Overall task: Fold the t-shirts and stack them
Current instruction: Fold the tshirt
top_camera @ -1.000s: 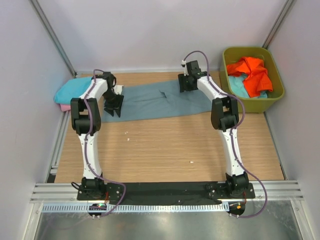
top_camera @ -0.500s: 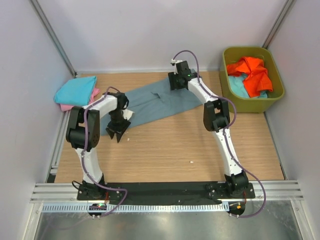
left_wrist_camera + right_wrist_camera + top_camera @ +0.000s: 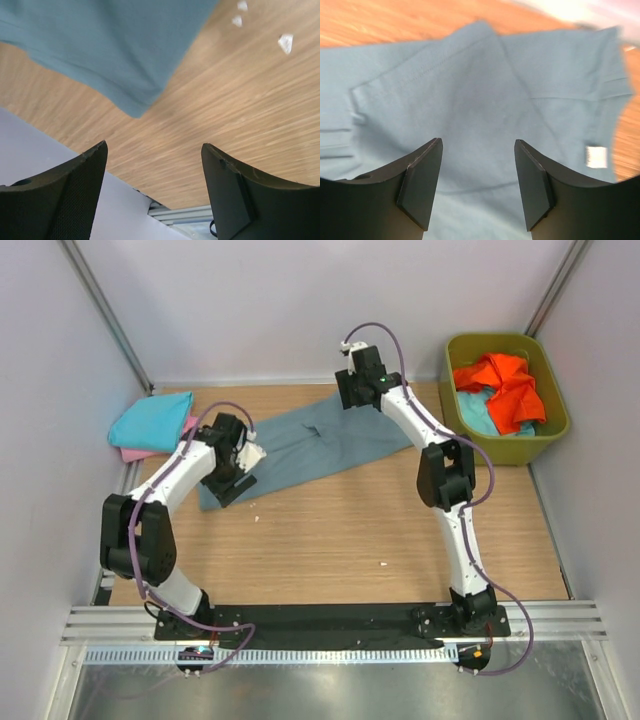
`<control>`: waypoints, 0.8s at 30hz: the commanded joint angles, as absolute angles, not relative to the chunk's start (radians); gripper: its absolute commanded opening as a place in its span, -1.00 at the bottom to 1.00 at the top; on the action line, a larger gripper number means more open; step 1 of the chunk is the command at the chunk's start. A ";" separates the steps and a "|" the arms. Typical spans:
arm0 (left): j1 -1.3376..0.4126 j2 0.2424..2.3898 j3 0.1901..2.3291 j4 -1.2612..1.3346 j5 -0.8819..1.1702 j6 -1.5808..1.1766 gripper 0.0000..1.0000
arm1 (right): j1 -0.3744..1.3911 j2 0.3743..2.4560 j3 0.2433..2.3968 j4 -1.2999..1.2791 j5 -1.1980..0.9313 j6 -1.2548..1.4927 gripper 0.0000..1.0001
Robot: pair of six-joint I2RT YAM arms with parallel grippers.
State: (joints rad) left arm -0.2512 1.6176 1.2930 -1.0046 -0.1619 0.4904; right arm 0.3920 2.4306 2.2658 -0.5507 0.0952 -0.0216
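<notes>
Folding in hand: grey-blue t-shirt (image 3: pixel 310 445) lies as a strip toward the table (image 3: pixel 400 540) far edge. Both left gripper (image 3: pixel 154 150) and right gripper (image 3: pixel 477 145) stand spread, empty. Next move likely requires regrasping the strip's ends.

Wooden worktop (image 3: pixel 330 530), enclosed by pale walls (image 3: pixel 300 310). An olive-green plastic tub (image 3: pixel 500 452) stands upright at the far right corner. A white speck (image 3: pixel 384 564) lies toward the near edge, right of centre; a second white speck (image 3: pixel 256 517) lies left of centre. A black plate (image 3: pixel 330 618) and an aluminium rail (image 3: pixel 560 620) run along the near edge.
</notes>
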 commanded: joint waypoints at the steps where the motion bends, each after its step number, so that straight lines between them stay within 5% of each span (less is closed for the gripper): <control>1: -0.245 1.577 1.135 -0.835 -0.192 0.690 0.54 | 0.390 2.284 2.238 -0.528 0.133 -0.041 0.31; 24: -0.124 1.767 1.118 -0.793 -0.060 0.818 -0.04 | 0.396 2.195 2.100 -0.523 0.193 -0.123 0.32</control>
